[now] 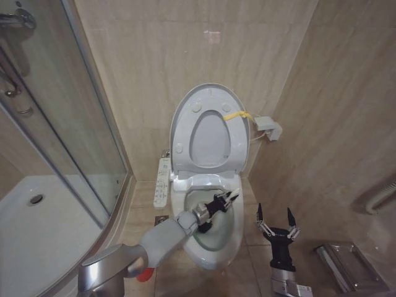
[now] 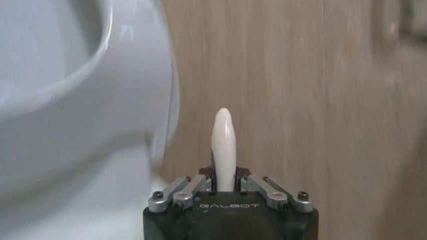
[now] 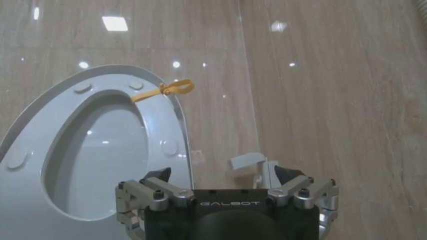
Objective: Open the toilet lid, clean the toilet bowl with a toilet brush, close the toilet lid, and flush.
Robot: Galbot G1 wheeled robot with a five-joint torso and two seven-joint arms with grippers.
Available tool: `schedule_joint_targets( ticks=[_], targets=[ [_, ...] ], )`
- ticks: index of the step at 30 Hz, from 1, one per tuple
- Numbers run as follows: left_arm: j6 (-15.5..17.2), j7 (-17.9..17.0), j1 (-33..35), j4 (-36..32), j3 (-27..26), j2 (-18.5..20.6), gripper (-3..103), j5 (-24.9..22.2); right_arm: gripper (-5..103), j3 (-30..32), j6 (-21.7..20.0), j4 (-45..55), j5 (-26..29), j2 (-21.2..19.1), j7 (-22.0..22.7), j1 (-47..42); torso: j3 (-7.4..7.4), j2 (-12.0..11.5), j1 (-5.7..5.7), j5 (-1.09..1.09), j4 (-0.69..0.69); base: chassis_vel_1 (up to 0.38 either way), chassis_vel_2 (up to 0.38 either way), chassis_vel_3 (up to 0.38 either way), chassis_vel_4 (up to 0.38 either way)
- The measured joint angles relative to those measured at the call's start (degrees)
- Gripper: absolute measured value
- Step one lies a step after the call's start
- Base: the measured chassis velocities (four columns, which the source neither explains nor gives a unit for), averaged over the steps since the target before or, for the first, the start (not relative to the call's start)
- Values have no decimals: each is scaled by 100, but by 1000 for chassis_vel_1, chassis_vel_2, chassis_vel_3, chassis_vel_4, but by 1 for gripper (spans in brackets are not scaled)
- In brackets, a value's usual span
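Toilet lid [image 1: 207, 105] raised, left gripper [image 1: 226, 201] fingers clamping one toilet brush [image 2: 222, 145], bristles probably in toilet bowl [image 1: 232, 238], right gripper [image 1: 276, 216] fingers spread, empty

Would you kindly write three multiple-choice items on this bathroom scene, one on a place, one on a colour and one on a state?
1. Where is the left gripper?
A. Over the toilet bowl
B. At the shower door
C. On the floor drain

2. What colour is the strap on the toilet lid?
A. Red
B. Yellow
C. Blue

3. In what state is the right gripper?
A. Shut on a cloth
B. Shut on the lid
C. Open, holding nothing

Answers:
1 A: in the head view it reaches over the bowl's opening, shut on the toilet brush handle.
2 B: the strap at the raised lid's edge is yellow.
3 C: its fingers stand spread apart beside the bowl.
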Motion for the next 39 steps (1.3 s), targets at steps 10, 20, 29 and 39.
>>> schedule_joint_targets(
  ticks=[10,20,29,39],
  targets=[
    [-111,22,271,247,237,169,19,85,100,22,5,58,24,-10,3,-50,-2,1,-2,-1,5,-7,-3,0,-6],
    [-71,-52,296,229,132,8,19,72,100,31,1,27,62,-17,14,-20,1,0,0,1,-1,1,-2,1,1],
    [-15,-233,226,-206,-55,-142,19,-171,100,53,-3,-23,129,-45,20,43,-3,2,-1,-5,-12,0,0,0,0],
    [-7,-223,268,-5,-217,-132,19,-55,100,51,-23,13,102,-31,16,45,0,0,0,-1,-1,-18,-13,-5,-2]
  ],
)
